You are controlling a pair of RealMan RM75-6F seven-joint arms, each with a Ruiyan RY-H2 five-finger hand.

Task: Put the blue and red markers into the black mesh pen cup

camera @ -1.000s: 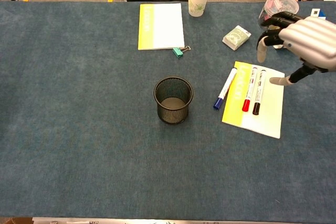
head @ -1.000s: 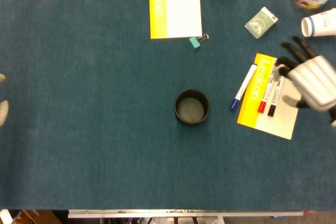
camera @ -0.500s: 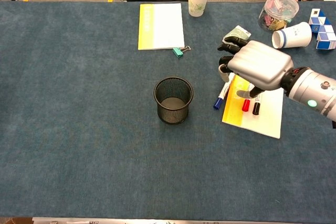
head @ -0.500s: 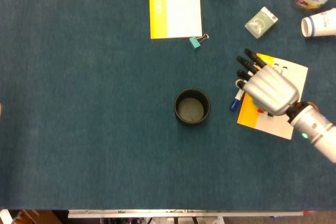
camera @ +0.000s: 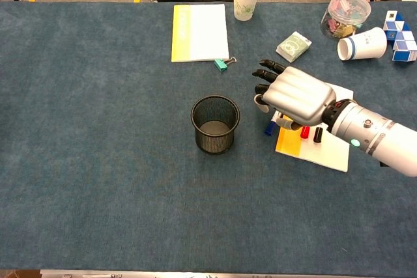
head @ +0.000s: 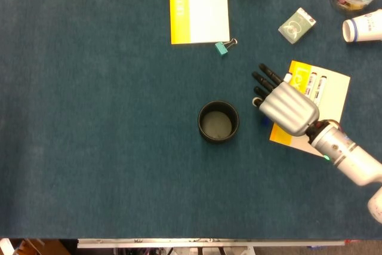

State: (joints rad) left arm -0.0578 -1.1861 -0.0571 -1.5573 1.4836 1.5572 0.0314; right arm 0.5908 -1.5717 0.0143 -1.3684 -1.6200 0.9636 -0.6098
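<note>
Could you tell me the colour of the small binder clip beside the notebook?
Teal binder clip, clearest in the chest view.

Two cameras, one tabletop.
The head view looks straight down on the blue felt-covered table [head: 107, 117] from well above; the chest view faces forward and downward across it. Both share the black mesh pen cup [head: 218, 122] [camera: 215, 124] near centre.

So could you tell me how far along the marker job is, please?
Nothing is done yet: the cup looks empty. The right hand is over the blue marker, fingers spread; whether it touches it is hidden. The red marker lies on the notepad. All three markers are left to put in.
</note>
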